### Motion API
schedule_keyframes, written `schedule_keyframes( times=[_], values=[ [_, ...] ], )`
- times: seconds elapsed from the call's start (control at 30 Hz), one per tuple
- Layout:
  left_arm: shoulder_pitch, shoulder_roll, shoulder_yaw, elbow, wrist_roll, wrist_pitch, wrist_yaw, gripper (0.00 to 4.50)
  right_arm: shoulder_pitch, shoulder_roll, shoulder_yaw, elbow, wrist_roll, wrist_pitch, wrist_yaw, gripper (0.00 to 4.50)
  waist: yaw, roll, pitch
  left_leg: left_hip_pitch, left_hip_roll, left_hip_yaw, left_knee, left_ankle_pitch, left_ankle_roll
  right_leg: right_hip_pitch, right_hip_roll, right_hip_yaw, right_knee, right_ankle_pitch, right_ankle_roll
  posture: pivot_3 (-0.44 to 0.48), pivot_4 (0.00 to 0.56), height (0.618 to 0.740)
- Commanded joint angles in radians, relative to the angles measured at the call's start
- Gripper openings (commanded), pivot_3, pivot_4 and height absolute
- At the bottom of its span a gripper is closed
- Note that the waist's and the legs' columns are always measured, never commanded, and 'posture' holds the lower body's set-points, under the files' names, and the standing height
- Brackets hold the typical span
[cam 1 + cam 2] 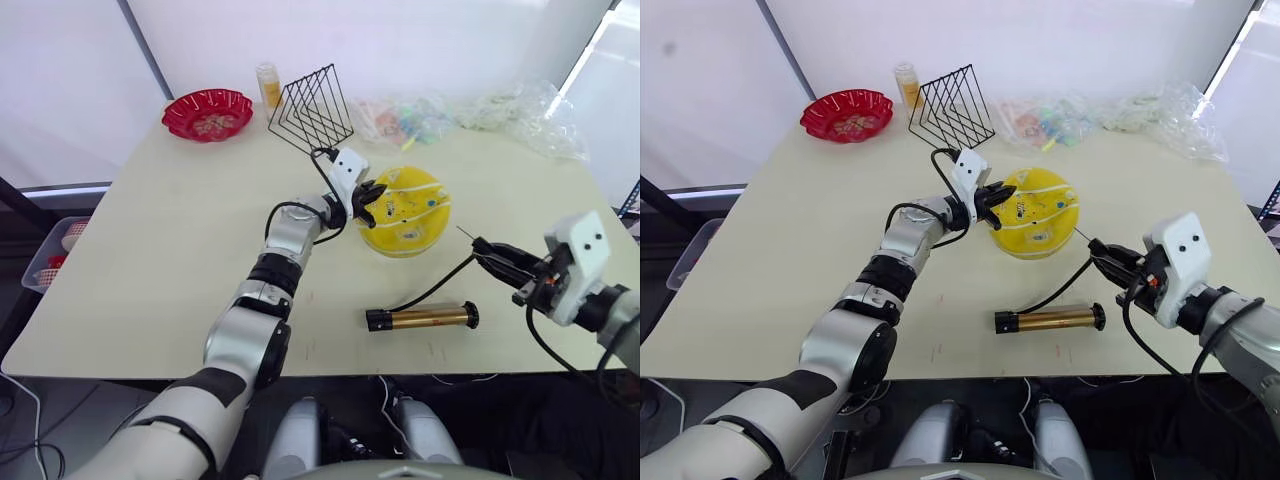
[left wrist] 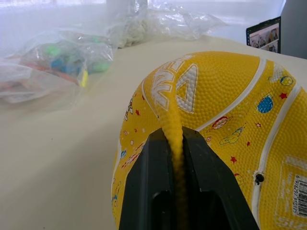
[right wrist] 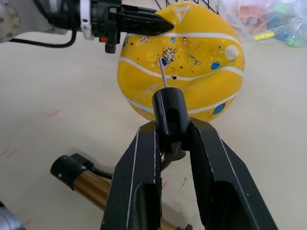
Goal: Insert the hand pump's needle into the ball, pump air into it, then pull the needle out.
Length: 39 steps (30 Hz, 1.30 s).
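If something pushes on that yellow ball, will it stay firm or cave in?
Probably cave in. The ball looks half flat, and the left gripper has a fold of its skin pinched between its fingers, so it seems soft. Sagging on the table, it likely won't roll far, and it is probably light.

A partly deflated yellow ball (image 1: 405,210) with white stripes and small cartoon prints sits on the table, a fold of its soft skin pinched up on the robot's left side and its small dark valve hole facing the needle. The hand pump (image 1: 422,318), a slim gold-bronze cylinder with black ends, lies flat on the table in front of the ball. Its thin black hose curves up to a black fitting held off the table, and the needle (image 3: 162,73) points at the ball, its tip just short of the skin.
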Motion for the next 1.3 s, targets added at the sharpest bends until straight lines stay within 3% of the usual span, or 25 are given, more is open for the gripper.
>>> schedule_keyframes(
  times=[0.03,0.33,0.67,1.0,1.3],
  values=[
    [0.019,-0.019,-0.008,-0.107,0.009,-0.034,0.044,0.05,-0.142,-0.048,0.039,0.036,0.071,0.128,-0.051,0.3,0.003,0.0,0.0,0.0,0.0,0.0,0.0,0.0,0.0,0.0,0.0,0.0,0.0,0.0,0.0,0.0,0.15,0.74],
    [0.082,-0.034,-0.031,-0.187,0.039,-0.045,0.106,0.05,-0.537,-0.071,0.223,0.251,0.115,0.402,-0.06,0.3,0.004,0.001,0.001,-0.003,-0.001,-0.001,0.0,0.0,0.0,-0.003,-0.001,0.0,0.0,0.001,0.0,0.0,0.15,0.74],
    [0.111,-0.052,-0.041,-0.213,0.05,-0.049,0.137,0.05,-0.907,0.014,0.387,0.555,0.008,0.675,-0.052,0.3,0.008,0.001,0.0,-0.013,-0.001,-0.003,0.002,0.0,0.0,-0.012,-0.002,-0.003,0.001,0.001,0.001,0.0,0.15,0.74],
    [0.116,-0.062,-0.04,-0.211,0.049,-0.061,0.151,0.05,-1.076,0.049,0.595,0.725,-0.068,0.68,0.007,0.3,0.006,0.001,0.0,-0.014,-0.002,-0.004,0.002,0.0,0.0,-0.012,-0.003,-0.005,0.002,0.001,0.001,0.0,0.15,0.74],
    [0.119,-0.069,-0.037,-0.218,0.045,-0.063,0.154,0.05,-1.115,0.099,0.659,0.807,-0.167,0.68,0.058,0.3,0.006,0.001,0.0,-0.015,-0.002,-0.005,0.002,0.0,0.0,-0.013,-0.003,-0.006,0.002,0.001,0.0,0.0,0.15,0.74]
  ],
)
